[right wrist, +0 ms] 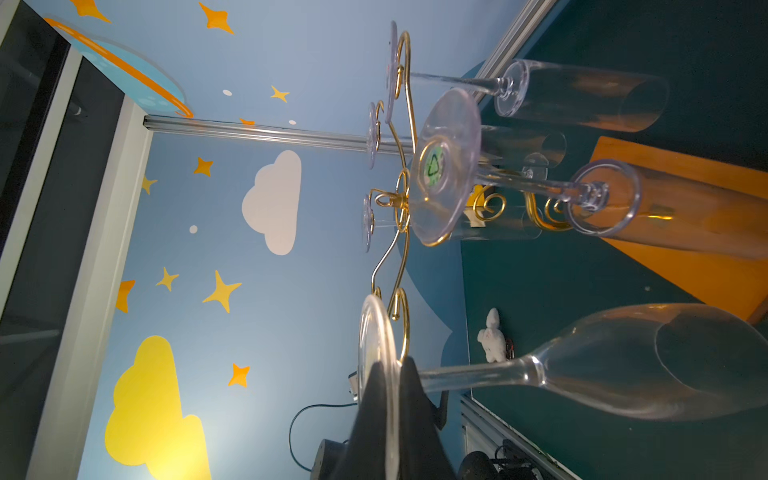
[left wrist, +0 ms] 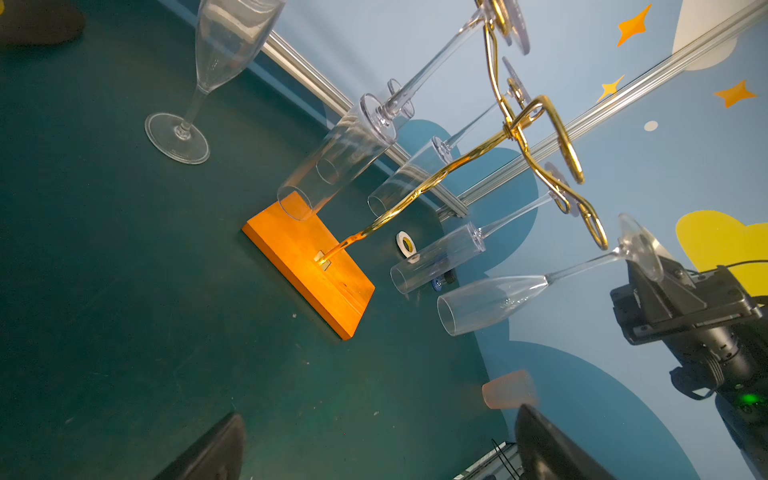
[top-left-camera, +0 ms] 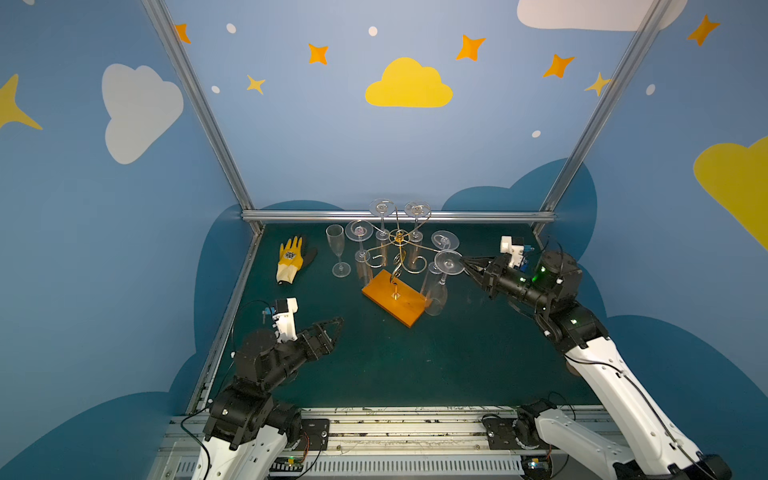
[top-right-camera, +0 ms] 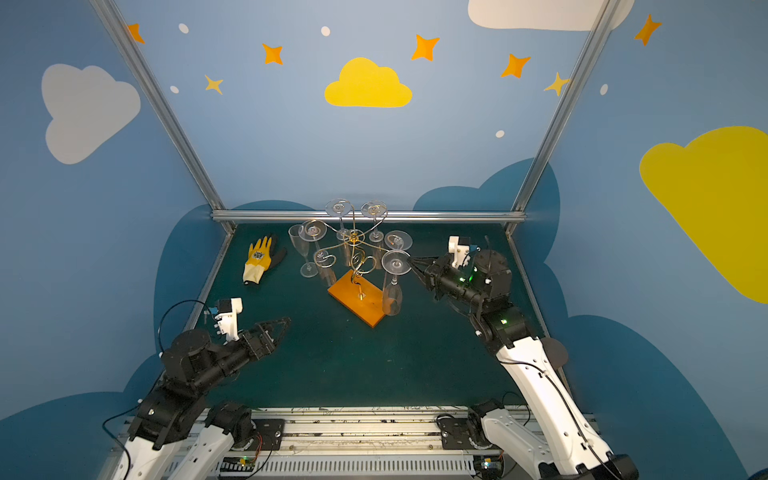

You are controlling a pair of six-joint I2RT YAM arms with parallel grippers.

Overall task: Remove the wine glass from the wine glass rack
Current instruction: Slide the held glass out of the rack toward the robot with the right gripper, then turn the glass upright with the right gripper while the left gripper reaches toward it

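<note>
Clear, plastic-looking wine glass [top-left-camera: 440, 284] hangs upside down, foot disc pinched edgewise in clenched jaws of right gripper [top-left-camera: 464, 262], bowl below jaws. Gold curl of wine glass rack [top-left-camera: 398, 248] just beyond jaws. Likely light, slippery, brittle; rim hold precarious, stem safer. Left gripper [top-left-camera: 338, 324] jaws released, idle.

Left arm [top-left-camera: 266, 365]: is being held low on the left side, with the forearm angled inward. Left gripper [top-left-camera: 337, 325]: the jaws are being held wide apart, and its fingers [left wrist: 208, 453] are showing far apart in the left wrist view. Right arm [top-left-camera: 602, 374]: is being stretched forward and raised, with the wrist [top-left-camera: 552, 272] turned inward. Right gripper [top-left-camera: 462, 260]: the fingers [right wrist: 415, 399] are being pressed together on the foot rim of a wine glass [right wrist: 623, 361], as shown in both top views.
</note>
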